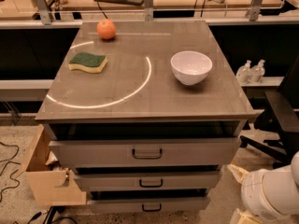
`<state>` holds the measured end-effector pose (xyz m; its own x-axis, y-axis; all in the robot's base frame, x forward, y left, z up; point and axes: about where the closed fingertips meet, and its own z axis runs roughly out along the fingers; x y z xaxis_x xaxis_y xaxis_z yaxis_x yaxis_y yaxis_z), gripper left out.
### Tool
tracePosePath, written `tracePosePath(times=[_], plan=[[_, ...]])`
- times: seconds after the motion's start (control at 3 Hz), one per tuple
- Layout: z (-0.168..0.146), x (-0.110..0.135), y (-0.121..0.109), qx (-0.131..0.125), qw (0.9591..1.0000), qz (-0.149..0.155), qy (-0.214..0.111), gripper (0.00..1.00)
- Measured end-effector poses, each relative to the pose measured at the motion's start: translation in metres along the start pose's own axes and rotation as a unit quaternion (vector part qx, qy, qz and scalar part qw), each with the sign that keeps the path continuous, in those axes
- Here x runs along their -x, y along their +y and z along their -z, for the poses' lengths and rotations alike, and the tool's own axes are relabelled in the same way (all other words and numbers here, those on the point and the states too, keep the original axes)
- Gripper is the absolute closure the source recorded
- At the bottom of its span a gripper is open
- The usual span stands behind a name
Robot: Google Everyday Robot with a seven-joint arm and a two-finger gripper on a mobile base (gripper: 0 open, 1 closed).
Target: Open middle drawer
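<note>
A grey cabinet fills the middle of the frame; its flat surface (196, 101) carries an orange (106, 29) at the upper left, a green and yellow sponge (88, 62) below it, and a white bowl (191, 67) to the right, all well apart. A bright arc of light (140, 85) curves across the surface between sponge and bowl. Three drawers stack in the lower middle; the top drawer (93, 154) has the tallest front, with a dark gap above it. The middle drawer (107, 181) lies just under it, low-fronted, with a small dark loop handle at its centre; the bottom drawer (117, 204) sits beneath. The gripper (242, 193) is in the lower right corner, beside the drawers' right end and not touching them; it is open. A cardboard box (46, 181) stands at the lower left.
</note>
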<state>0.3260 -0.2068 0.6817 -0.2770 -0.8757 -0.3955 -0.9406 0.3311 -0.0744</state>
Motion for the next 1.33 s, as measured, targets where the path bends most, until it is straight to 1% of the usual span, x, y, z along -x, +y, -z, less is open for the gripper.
tracePosePath(times=[0.33,0.67,1.0,1.33], plan=[[-0.040,-0.027,0.014,0.011,0.9998,0.005,-0.013,0.00],[-0.071,-0.041,0.023,0.003,0.9989,0.047,-0.006,0.00],[-0.097,-0.037,0.024,-0.021,0.9936,0.110,0.018,0.00],[-0.116,-0.030,0.019,-0.047,0.9849,0.160,0.045,0.00]])
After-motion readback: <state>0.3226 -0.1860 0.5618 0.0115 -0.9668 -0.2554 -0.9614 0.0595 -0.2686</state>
